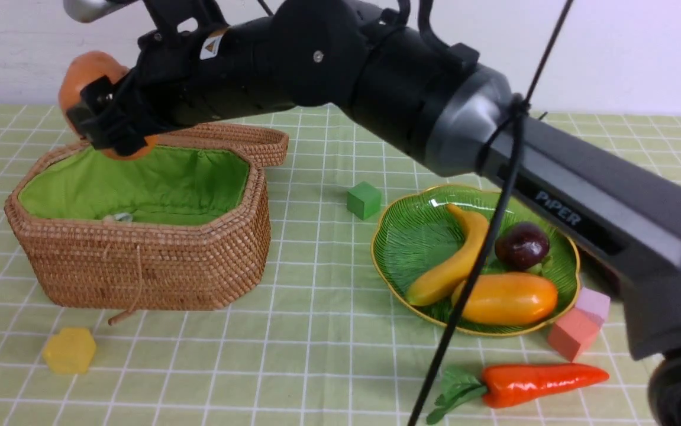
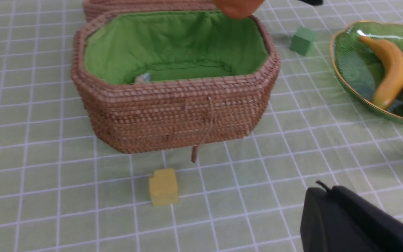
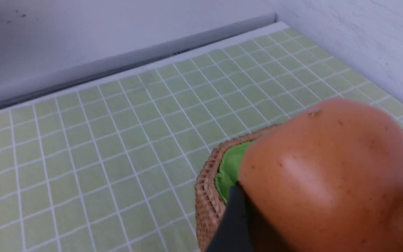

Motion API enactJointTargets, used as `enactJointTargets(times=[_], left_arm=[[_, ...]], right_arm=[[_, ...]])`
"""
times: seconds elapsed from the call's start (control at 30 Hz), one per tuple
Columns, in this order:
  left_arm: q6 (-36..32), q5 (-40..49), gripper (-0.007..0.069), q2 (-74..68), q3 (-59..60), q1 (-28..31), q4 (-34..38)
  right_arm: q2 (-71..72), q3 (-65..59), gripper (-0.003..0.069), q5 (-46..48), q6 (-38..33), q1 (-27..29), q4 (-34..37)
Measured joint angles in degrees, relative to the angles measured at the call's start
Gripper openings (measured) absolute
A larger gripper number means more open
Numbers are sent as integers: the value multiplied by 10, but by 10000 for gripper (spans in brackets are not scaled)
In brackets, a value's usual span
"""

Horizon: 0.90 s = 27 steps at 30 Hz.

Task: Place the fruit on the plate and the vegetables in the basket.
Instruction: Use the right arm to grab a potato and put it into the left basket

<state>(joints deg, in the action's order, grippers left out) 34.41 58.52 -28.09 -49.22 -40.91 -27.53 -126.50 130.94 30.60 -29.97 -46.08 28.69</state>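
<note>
Right gripper (image 1: 112,121) is holding the brownish-orange lumpy toy potato (image 1: 84,74), fingers wide open around it, over the far rim of the brown woven wicker basket (image 1: 139,266). Potato is looking light, rigid and glossy, likely slippery, so gripping across its middle seems safest. Orange-red toy carrot (image 1: 544,381) is lying on the table (image 1: 316,355); mid-body grab is looking best. Left gripper (image 2: 331,210): fingers shut.

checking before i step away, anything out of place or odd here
The carrot lies loose on the cloth in front of the plate, outside the basket. Nothing looks spilled or damaged.
</note>
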Motion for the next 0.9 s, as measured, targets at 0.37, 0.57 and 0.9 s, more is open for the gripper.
enactJointTargets(times=[0.37, 0.57, 0.9], left_arm=[[44, 3, -13, 0, 0, 0, -54], [44, 3, -13, 0, 0, 0, -56], [44, -13, -11, 0, 0, 0, -56]], right_arm=[[-80, 41, 589, -57, -116, 2, 51], [-98, 41, 589, -74, -134, 3, 33], [-101, 41, 590, -74, -134, 6, 21]])
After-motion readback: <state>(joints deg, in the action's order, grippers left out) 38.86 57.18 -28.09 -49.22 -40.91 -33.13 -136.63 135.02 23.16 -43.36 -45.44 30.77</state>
